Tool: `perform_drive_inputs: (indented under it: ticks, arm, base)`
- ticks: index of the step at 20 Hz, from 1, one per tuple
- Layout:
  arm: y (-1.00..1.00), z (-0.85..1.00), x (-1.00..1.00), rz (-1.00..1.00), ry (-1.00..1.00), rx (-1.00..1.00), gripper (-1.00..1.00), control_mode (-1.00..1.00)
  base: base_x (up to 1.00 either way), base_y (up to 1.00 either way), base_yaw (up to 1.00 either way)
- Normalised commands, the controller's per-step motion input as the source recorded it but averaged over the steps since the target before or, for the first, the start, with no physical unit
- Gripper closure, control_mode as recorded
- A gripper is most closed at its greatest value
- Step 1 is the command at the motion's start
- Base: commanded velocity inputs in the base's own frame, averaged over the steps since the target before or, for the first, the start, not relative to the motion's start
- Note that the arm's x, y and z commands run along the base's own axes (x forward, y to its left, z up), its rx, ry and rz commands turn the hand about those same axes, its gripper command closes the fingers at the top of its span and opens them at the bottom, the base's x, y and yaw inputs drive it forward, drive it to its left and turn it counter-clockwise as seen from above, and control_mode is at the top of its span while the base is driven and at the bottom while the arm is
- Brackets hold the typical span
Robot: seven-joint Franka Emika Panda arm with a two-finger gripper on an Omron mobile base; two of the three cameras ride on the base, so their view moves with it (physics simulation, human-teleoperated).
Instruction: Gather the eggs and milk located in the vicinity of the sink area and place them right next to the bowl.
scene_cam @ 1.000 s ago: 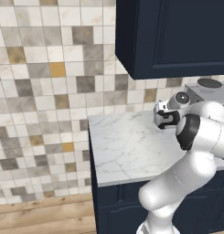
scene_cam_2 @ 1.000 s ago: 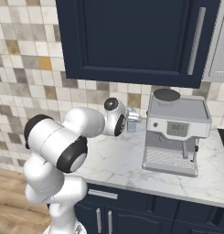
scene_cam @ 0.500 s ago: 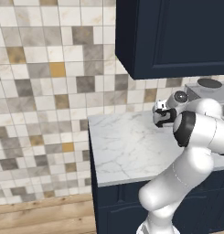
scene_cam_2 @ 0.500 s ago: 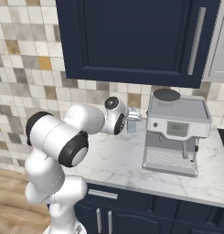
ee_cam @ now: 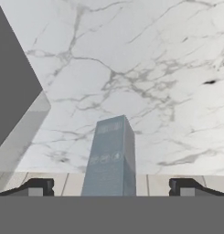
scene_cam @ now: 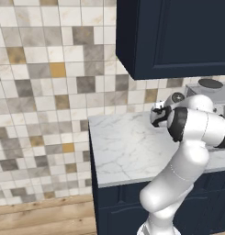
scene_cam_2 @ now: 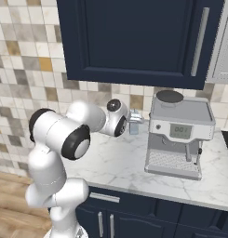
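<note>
We find the milk standing upright on the marble counter, close to the tiled back wall and just beside the coffee machine. In the hand view the carton sits centred between the two finger tips, with the gripper directed along it. The jaws stand fully open, one tip on each side of the carton, with nothing held.

We judge the carton to be light and moderately stiff: a rectangular body with flat faces under a gabled top. The flat faces suit a parallel grip; the gable does not, since its slopes would let the pads slide off. We take hold across two opposite flat faces, at mid-body or slightly above, well below the gable.

The walls probably yield under hard pressure, so we close only until the faces are firmly seated. The narrow footprint makes the carton easy to tip; we avoid nudging one face before the other. The surface looks smooth, so some slip is possible during lifting.
</note>
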Motion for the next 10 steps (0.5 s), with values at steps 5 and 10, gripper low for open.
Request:
perform_drive_inputs:
  ticks: [5,10]
  arm:
    - [-0.15,-0.11,0.13,0.01,0.0,0.0,-1.0,-1.0]
    - [-0.18,-0.04,0.11,0.02,0.0,0.0,-1.0,-1.0]
  base:
    - [0.0,0.0,0.0]
    - [0.0,0.0,0.0]
